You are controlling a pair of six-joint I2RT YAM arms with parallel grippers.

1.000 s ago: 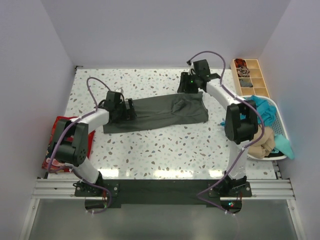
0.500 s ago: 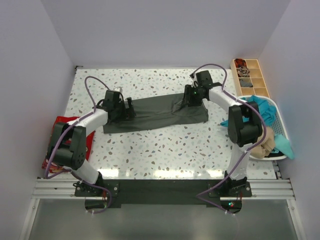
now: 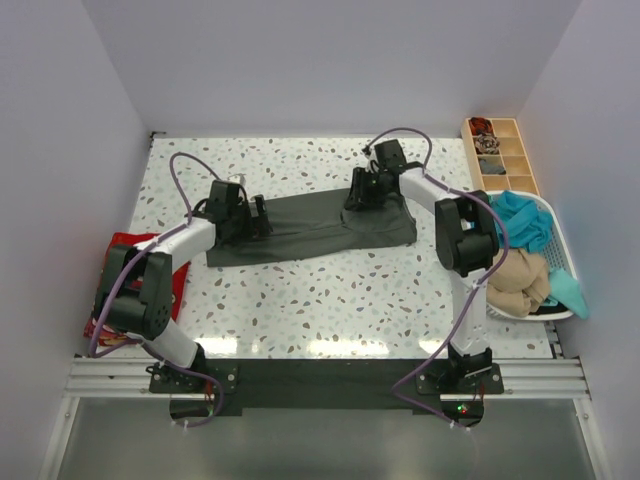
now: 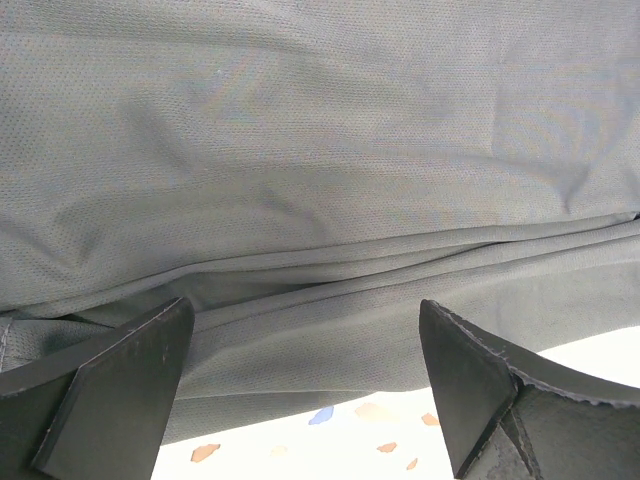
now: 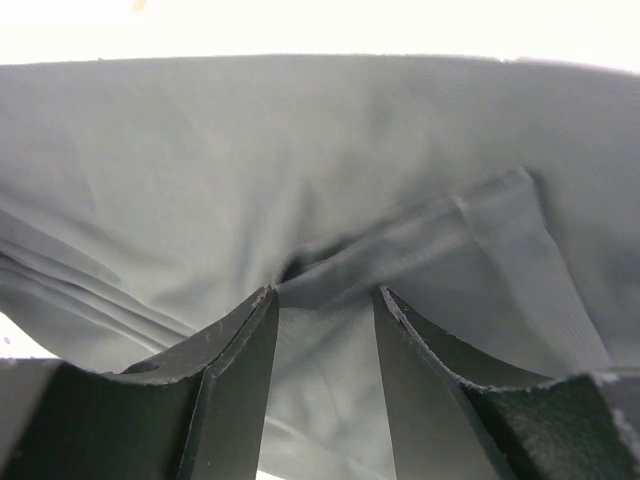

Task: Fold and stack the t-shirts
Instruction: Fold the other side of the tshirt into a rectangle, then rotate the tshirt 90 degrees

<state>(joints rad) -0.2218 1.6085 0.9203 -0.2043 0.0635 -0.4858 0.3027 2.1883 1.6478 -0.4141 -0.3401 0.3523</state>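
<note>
**A:** Where's the dark grey-green t-shirt [image 3: 310,225]?

**B:** Spread flat on the bench [image 3: 330,290], a long band running left to right, closer to the far edge than the near one. Its right end is rumpled.

**A:** And the left tool [image 4: 305,310]?

**B:** At the shirt's left end, low over the cloth. In the wrist view its fingers stand wide apart, with creased fabric spanning the gap and the shirt's hem and speckled bench top showing between them. It isn't gripping anything.

**A:** The right tool [image 5: 324,292]?

**B:** On the shirt's far edge, towards the right end. The fingers are drawn in close, and a fold of the grey-green cloth puckers up right at their tips. It isn't yet clamped on that fold.

**A:** Where are the other shirts?

**B:** The red t-shirt [image 3: 103,322] lies at the left edge near the near-left corner, partly under the left arm. The teal t-shirt [image 3: 515,215] and tan t-shirt [image 3: 520,280] are heaped in the white basket [image 3: 556,314] at the right edge, with teal cloth spilling over its rim.

**A:** Anything else?

**B:** A divided wooden tray [image 3: 500,150] sits in the far-right corner, just beyond the basket.
</note>
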